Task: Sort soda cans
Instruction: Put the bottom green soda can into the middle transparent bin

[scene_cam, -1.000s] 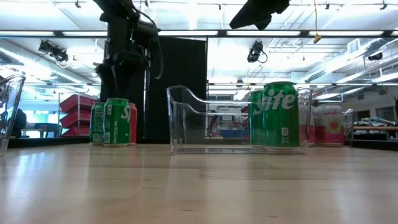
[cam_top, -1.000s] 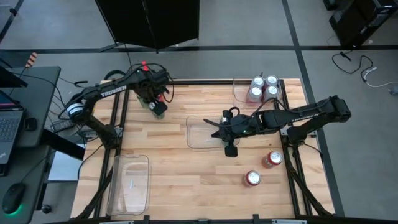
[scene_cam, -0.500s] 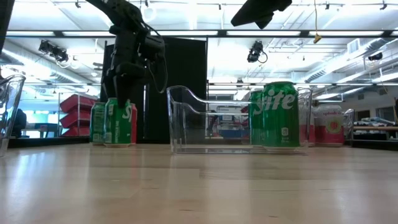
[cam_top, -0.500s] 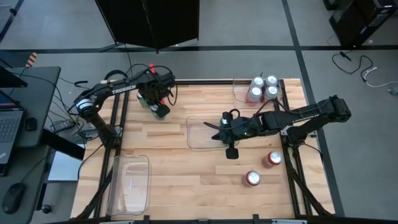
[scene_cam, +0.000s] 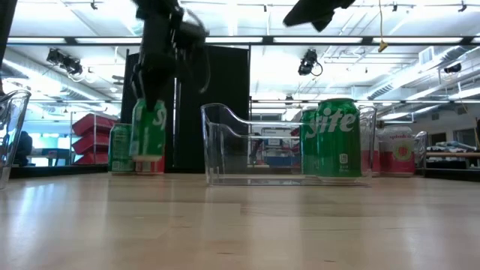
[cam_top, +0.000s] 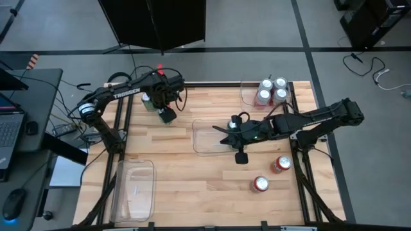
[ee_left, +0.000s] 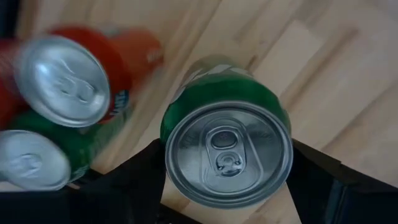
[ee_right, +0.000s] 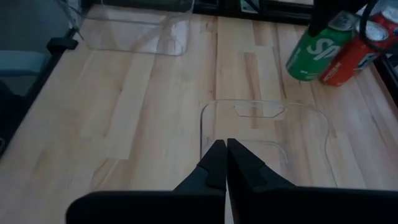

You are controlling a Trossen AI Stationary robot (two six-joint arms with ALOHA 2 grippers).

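While the left gripper point(cam_top: 166, 115) sits over the table's far left part in the high view, its fingers close on a green can point(cam_top: 164, 110), beside a cluster of cans point(cam_top: 148, 101). The right gripper point(cam_top: 241, 156), pinched shut and empty, hangs at the near edge of a clear bin point(cam_top: 209, 137) in the middle. Four cans stand in a far-right bin point(cam_top: 247, 96); two red cans point(cam_top: 280, 164) lie loose near the right edge, and another bin point(cam_top: 133, 189) sits near left.

Seen from table height, the green can point(scene_cam: 148, 127) hangs clear of the wood point(scene_cam: 240, 225), just above a red can point(scene_cam: 150, 163), with another green one point(scene_cam: 120, 148) beside it. Green cans stand in the middle bin point(scene_cam: 225, 146), before a bright hall.

At the left wrist, the dark fingers point(ee_left: 134, 171) flank the green can point(ee_left: 227, 152) on both sides.

At the right wrist, the fingertips point(ee_right: 214, 162) meet above the bin point(ee_right: 267, 124).
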